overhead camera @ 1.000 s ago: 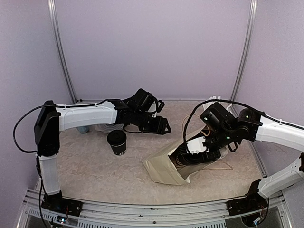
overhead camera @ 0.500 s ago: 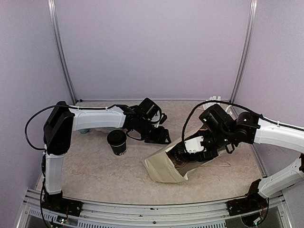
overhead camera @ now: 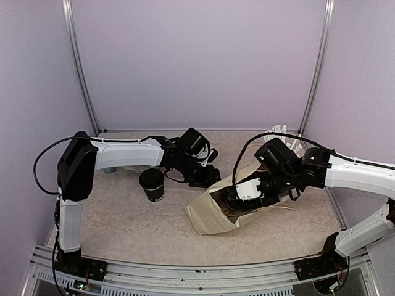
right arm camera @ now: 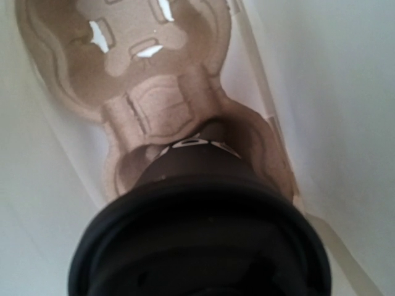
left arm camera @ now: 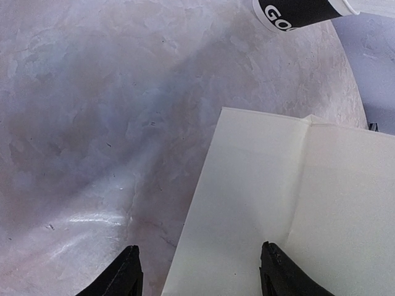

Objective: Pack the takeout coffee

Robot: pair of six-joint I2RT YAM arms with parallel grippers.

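Observation:
One takeout coffee cup (overhead camera: 152, 184), black with a lid, stands on the table left of centre, and its lettered side shows as the cup (left arm camera: 302, 9) in the left wrist view. A cream paper bag (overhead camera: 208, 217) lies on its side with its mouth toward the right. My left gripper (overhead camera: 207, 177) (left arm camera: 203, 271) hovers open over the bag's (left arm camera: 290, 197) upper edge, holding nothing. My right gripper (overhead camera: 236, 200) reaches into the bag's mouth, shut on the second lidded cup (right arm camera: 197, 234). That cup's base rests at a brown pulp carrier (right arm camera: 154, 74) inside the bag. The right fingers are hidden by the lid.
White straws (overhead camera: 281, 131) stand in the back right corner. A small blue cup (overhead camera: 110, 168) peeks out behind the left arm. Thin cords (overhead camera: 285, 209) trail on the table by the bag's mouth. Purple walls close in on three sides.
My left arm swung in and lowered its gripper to the bag's upper edge. My right gripper pushed leftward, deeper into the bag with the cup, and the bag shifted slightly.

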